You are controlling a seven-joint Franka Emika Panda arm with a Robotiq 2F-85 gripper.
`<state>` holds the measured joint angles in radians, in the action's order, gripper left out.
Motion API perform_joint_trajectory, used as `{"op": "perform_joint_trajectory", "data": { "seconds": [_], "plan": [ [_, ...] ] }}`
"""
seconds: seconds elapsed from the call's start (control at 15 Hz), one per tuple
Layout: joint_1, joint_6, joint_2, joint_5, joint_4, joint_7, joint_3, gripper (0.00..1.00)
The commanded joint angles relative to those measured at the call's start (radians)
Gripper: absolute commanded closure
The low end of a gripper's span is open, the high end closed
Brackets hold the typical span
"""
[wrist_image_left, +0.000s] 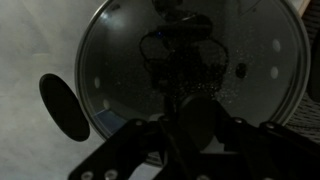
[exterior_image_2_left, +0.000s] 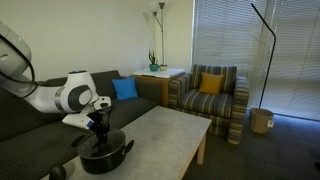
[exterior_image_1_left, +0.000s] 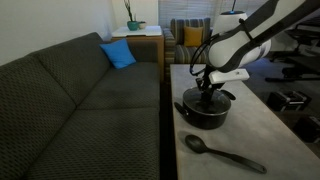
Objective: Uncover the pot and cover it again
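Note:
A wide, shallow black pot [exterior_image_1_left: 205, 113] stands on the pale table [exterior_image_1_left: 260, 130], also seen low down in an exterior view as the pot [exterior_image_2_left: 104, 156]. My gripper [exterior_image_1_left: 208, 93] comes straight down on its middle. In the wrist view the round glass lid [wrist_image_left: 120, 60] fills the picture, and my gripper [wrist_image_left: 196, 125] is shut on the lid's dark knob [wrist_image_left: 196, 112]. The lid appears to sit on the pot or barely above it; I cannot tell which.
A long black spoon [exterior_image_1_left: 222, 153] lies on the table in front of the pot, its bowl [wrist_image_left: 63, 105] beside the lid. A grey sofa [exterior_image_1_left: 80, 100] with a blue cushion [exterior_image_1_left: 118, 54] borders the table. A striped armchair [exterior_image_2_left: 210, 95] stands beyond.

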<state>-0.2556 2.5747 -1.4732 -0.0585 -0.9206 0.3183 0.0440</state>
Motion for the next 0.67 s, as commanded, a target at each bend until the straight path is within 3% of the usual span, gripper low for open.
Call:
{"op": "perform_joint_trajectory", "data": {
  "seconds": [0.0,0.6],
  "plan": [
    [0.01,-0.003,0.0,0.02,-0.051,-0.048,-0.038,0.86],
    [-0.057,0.0,0.061,-0.037,-0.076,0.043,0.045,0.86]
  ]
}}
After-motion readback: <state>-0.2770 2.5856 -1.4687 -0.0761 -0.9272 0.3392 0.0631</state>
